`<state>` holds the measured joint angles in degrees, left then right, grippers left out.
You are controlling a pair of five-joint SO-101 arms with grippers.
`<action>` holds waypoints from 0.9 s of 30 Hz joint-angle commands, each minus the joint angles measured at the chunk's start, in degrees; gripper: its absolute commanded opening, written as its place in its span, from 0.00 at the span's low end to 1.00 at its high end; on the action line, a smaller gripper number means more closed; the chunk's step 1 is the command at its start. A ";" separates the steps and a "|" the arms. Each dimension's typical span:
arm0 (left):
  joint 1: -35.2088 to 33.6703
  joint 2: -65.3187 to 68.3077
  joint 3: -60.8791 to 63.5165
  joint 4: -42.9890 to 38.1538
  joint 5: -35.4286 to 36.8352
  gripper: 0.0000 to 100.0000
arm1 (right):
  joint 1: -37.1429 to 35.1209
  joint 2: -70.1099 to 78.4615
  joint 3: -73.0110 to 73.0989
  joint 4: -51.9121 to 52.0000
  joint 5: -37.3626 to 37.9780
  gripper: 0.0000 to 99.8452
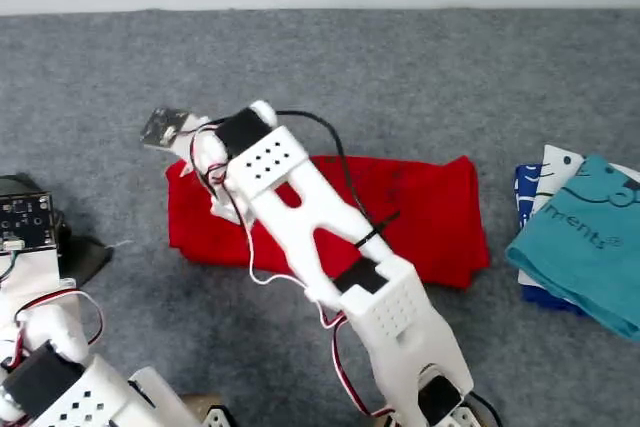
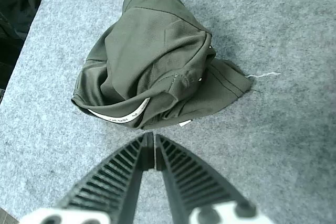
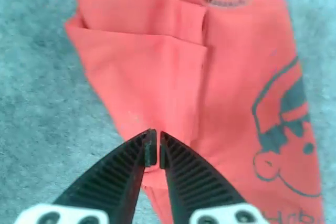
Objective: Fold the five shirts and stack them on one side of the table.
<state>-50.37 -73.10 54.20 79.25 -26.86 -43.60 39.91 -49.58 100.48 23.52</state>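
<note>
The red shirt (image 1: 420, 212) lies across the middle of the tabletop (image 1: 420, 67), folded into a long band with one flap turned over its left end. Our right end effector (image 3: 154, 148) sits low over that end with its jaws pressed together. We cannot tell whether a layer of cloth is caught between the tips. The left end effector (image 2: 154, 150) is likewise pressed together and holds nothing. It hangs just beside the olive shirt (image 2: 152, 61), which is crumpled in a heap near the left edge. The stack (image 1: 545, 232) sits at the right edge, with the teal shirt (image 1: 590, 242) on top, lying askew over a white one and a blue one.

We judge the main risk to be the turned-over flap. If the tips catch only the top layer, a pull would peel it open rather than carry the fold. The right arm also lies across the red shirt, so any sweep could drag the band out of line. The skewed stack may slide when another shirt lands on it. The olive heap offers no clear edge to grasp.
</note>
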 commanded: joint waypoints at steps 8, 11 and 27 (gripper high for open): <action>-0.09 0.00 -0.31 -0.88 -0.62 0.02 | 16.31 -18.15 18.99 2.42 -7.38 0.01; -0.09 0.00 -0.31 -0.88 -0.97 0.02 | 22.81 -21.85 25.58 2.24 -6.59 0.01; -0.09 0.35 -0.31 -0.88 -3.96 0.02 | 42.07 -22.73 54.51 -13.05 5.10 0.01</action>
<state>-50.37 -73.10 54.20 79.25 -30.29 -3.96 20.84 0.53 91.52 26.59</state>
